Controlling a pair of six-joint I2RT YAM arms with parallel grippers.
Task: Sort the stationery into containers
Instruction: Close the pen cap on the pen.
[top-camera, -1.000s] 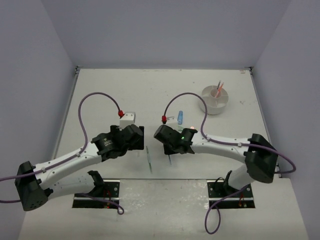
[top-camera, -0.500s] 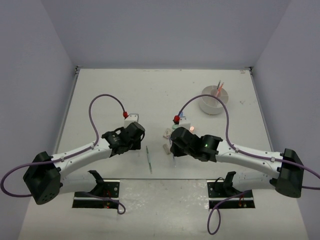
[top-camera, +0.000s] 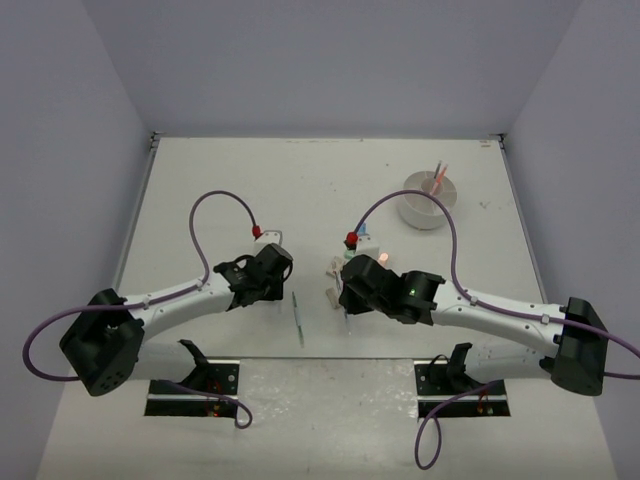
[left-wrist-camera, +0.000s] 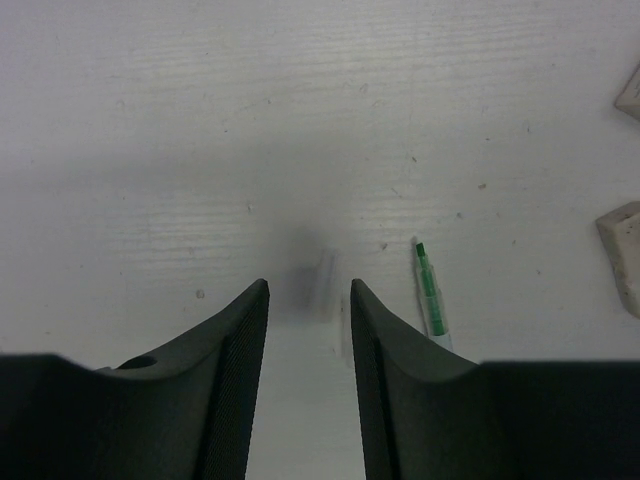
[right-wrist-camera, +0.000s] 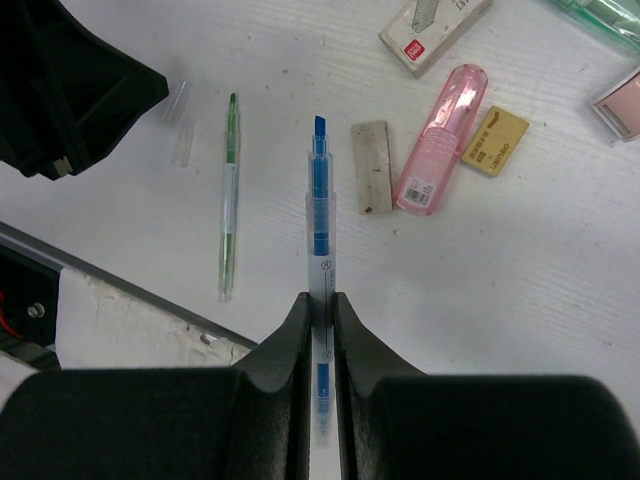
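Nearest to the arm bases, the right gripper (right-wrist-camera: 320, 300) is closed tightly on a blue pen (right-wrist-camera: 319, 200). It pinches the pen toward its rear end, so the tip points forward, away from the wrist; this grip seems suited for carrying it and dropping it into a container. At the left centre of the top view, the left gripper (left-wrist-camera: 309, 290) hangs low over the table (left-wrist-camera: 150, 120), partly open. A small clear cap (left-wrist-camera: 322, 282) lies in line with the gap, untouched, probably the thing to pick. A green pen (left-wrist-camera: 430, 290) lies just beside it. Further on, a pink case (right-wrist-camera: 440, 140) and a tan eraser (right-wrist-camera: 373, 165) lie loose. The white tub (top-camera: 425, 218) stands well apart at the upper right of the top view, with thin pens (top-camera: 440, 172) already upright in its centre.
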